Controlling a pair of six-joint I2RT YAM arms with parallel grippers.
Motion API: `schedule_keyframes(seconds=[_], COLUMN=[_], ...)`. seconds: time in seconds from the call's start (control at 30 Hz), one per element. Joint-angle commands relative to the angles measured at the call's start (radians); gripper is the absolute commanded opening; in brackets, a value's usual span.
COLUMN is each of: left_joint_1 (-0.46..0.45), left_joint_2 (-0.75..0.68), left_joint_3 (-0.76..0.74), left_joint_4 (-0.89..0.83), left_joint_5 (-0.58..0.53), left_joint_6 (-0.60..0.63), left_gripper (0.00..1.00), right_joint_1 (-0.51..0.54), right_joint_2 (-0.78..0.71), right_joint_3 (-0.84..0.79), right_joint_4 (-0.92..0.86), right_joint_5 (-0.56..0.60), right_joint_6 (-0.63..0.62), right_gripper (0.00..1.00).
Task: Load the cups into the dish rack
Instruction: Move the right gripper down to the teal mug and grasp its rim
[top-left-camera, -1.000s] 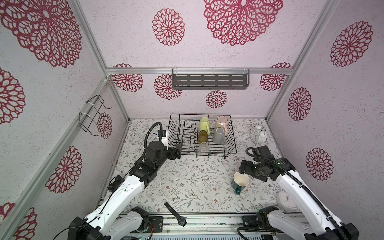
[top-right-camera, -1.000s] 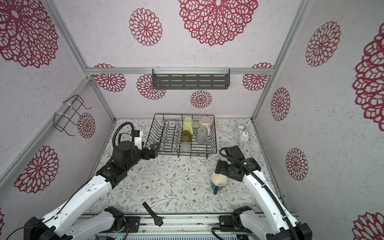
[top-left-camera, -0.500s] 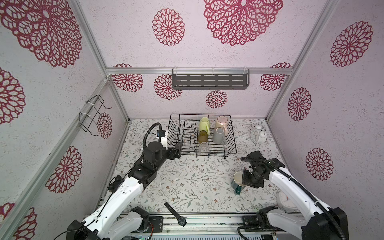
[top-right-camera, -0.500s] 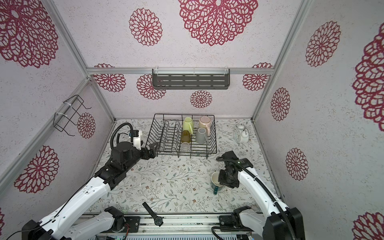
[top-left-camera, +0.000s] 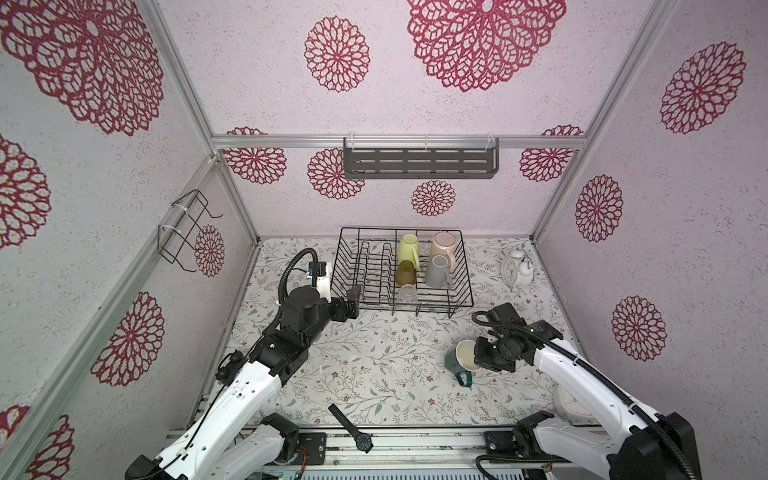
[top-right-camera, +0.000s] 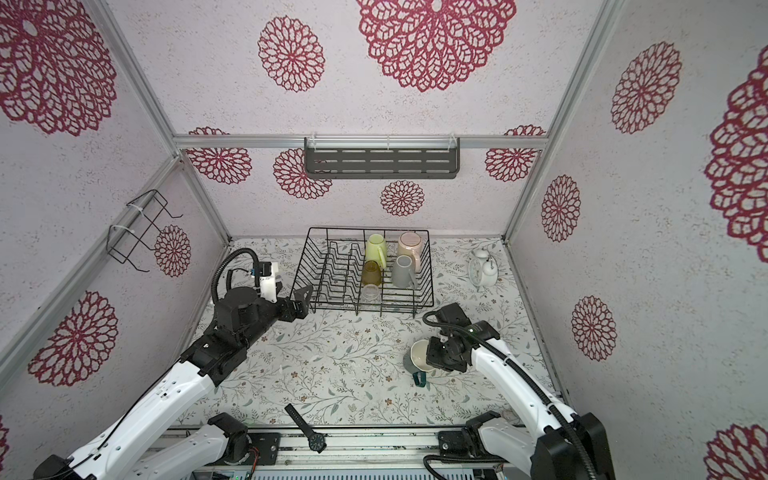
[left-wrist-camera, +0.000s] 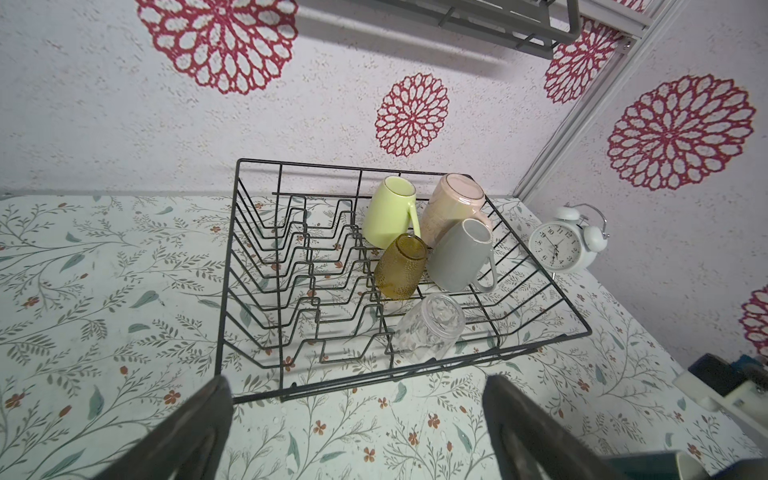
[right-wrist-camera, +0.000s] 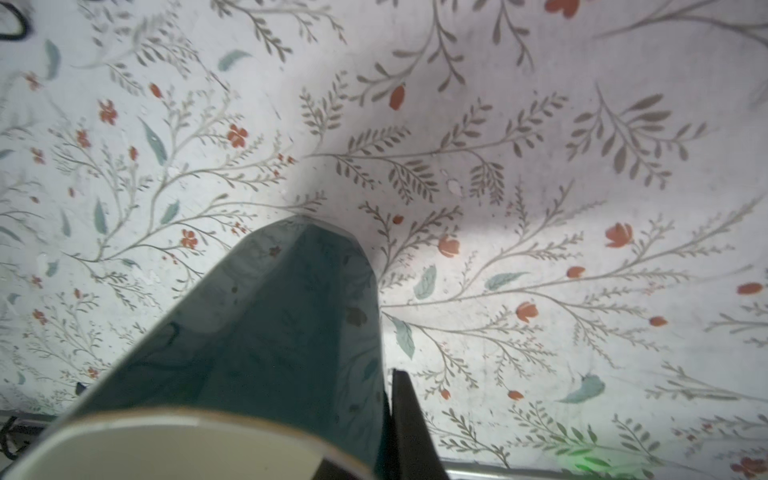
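Toward the lower right of both top views, the right hand (top-left-camera: 478, 358) (top-right-camera: 435, 357) is pinched on the rim of the dark teal mug (top-left-camera: 457, 358) (top-right-camera: 417, 360). In the right wrist view one dark finger (right-wrist-camera: 408, 424) lies against the outside of the mug's wall (right-wrist-camera: 270, 324), with the cream inside just across it. The mug leans over the floral tabletop (top-left-camera: 374, 361), its handle toward the lower edge of the frame, well apart from the dish rack (top-left-camera: 399, 229) (top-right-camera: 365, 228) (left-wrist-camera: 361, 170). Whether its base touches the tabletop cannot be told.

The rack sits at the centre of the frame against the back wall. Five cups rest mouth-down in its right half:
- pale yellow-green mug (top-left-camera: 408, 247) (left-wrist-camera: 388, 216) at the back
- pink mug (top-left-camera: 444, 245) (left-wrist-camera: 451, 212) beside it
- grey mug (top-left-camera: 438, 272) (left-wrist-camera: 457, 257) in front of the pink one
- amber tumbler (top-left-camera: 405, 274) (left-wrist-camera: 401, 268) in front of the yellow-green one
- small clear glass (top-left-camera: 407, 294) (left-wrist-camera: 428, 328) nearest the front rim

Left of centre, the left hand (top-left-camera: 353, 301) (top-right-camera: 301, 299) (left-wrist-camera: 357, 432) is spread wide and holds nothing, just off the rack's front left corner.

A white alarm clock (top-left-camera: 515, 270) (left-wrist-camera: 561, 247) stands right of the rack, and a black wristwatch (top-left-camera: 353, 428) lies at the lower edge.
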Motion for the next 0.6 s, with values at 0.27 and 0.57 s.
schedule_keyframes(seconds=[0.27,0.57], left_joint_1=[-0.006,-0.007], left_joint_2=[-0.04,0.057], left_joint_3=[0.015,0.121], left_joint_4=[-0.04,-0.213], left_joint_5=[0.314,0.43], left_joint_6=[0.013,-0.01], left_gripper=[0.97,0.97], right_joint_1=[0.024,0.125], right_joint_2=[-0.07,0.014], right_joint_3=[-0.011,0.081], right_joint_4=[0.38,0.226], right_joint_5=[-0.178,-0.038], right_joint_6=[-0.001,-0.068], right_gripper=[0.0,0.0])
